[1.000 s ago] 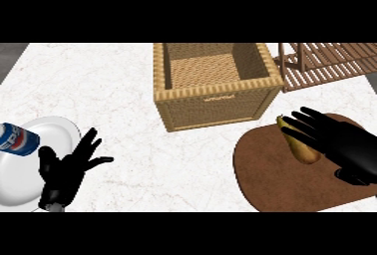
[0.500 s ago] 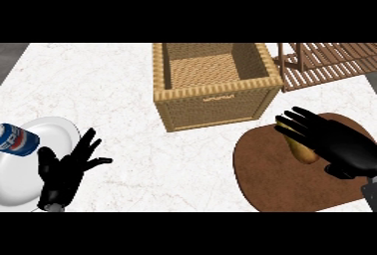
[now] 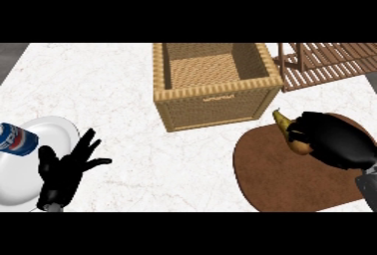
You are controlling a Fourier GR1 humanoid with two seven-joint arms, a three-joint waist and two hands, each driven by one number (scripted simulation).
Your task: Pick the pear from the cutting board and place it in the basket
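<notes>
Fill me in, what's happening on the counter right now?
The robot's right hand is curled round the yellow-brown pear at the upper edge of the round dark-brown cutting board; whether it has been lifted cannot be told. The square wicker basket sits just beyond the board, with nothing visible inside. The left hand rests open at lower left, beside a white plate carrying a blue soda can.

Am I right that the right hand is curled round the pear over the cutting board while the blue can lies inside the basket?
Not quite: the head view shows the blue can on the white plate, not in the basket. The right hand is indeed curled round the pear over the cutting board.
</notes>
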